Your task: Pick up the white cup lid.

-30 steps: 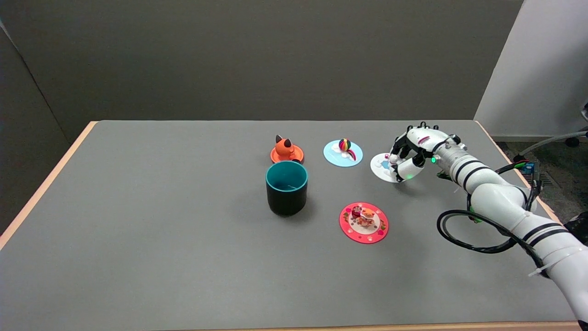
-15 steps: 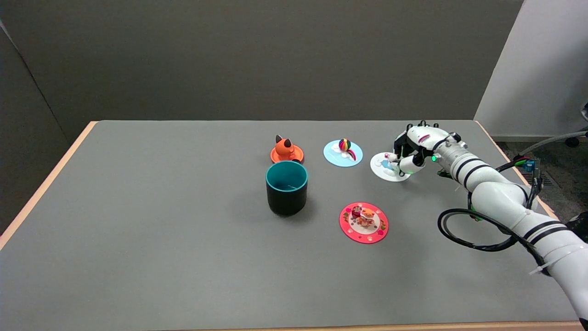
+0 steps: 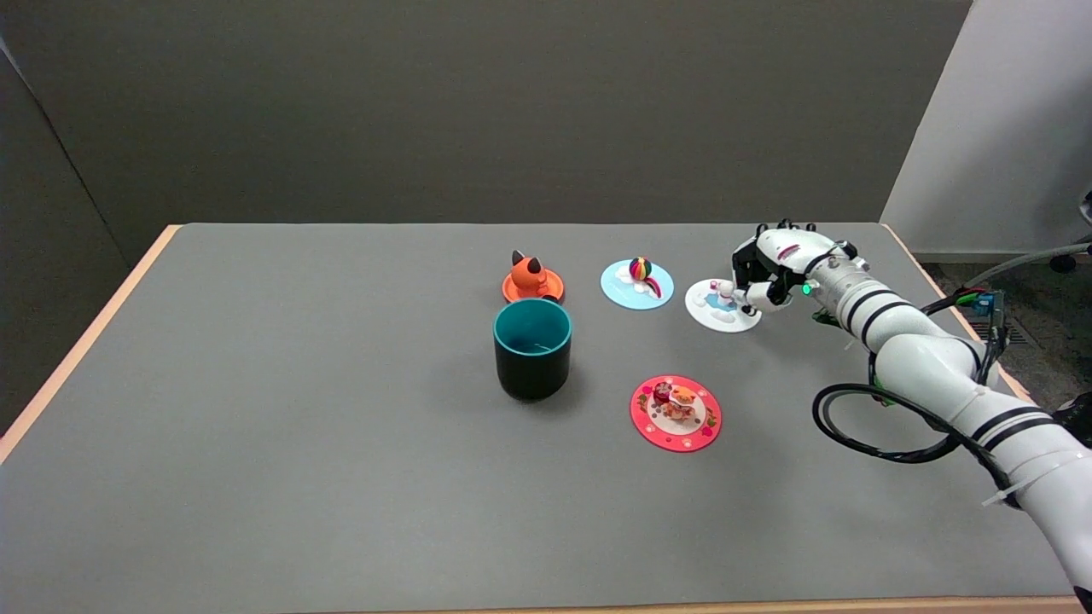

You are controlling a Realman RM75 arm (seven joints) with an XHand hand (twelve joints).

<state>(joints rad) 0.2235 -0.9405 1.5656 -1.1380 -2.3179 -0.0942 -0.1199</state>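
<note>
The white cup lid point(image 3: 722, 307) lies at the table's far right, with a small white and blue figure on top. My right hand point(image 3: 772, 266) reaches in from the right, its fingers curled down over the lid's right side. The fingertips point(image 3: 740, 292) are beside the small figure on the lid. The lid looks level; I cannot tell whether it is touching the table. Part of its right rim is hidden under the hand.
A light blue lid point(image 3: 636, 284) with a striped ball lies just left of the white lid. An orange cat lid point(image 3: 532, 281) sits behind a dark cup with a teal inside point(image 3: 532, 348). A red lid point(image 3: 676, 412) lies nearer the front. The table's right edge point(image 3: 955, 314) is close.
The hand's fingers have closed further at the lid's right side. Hand and lid have shifted slightly up in the picture.
</note>
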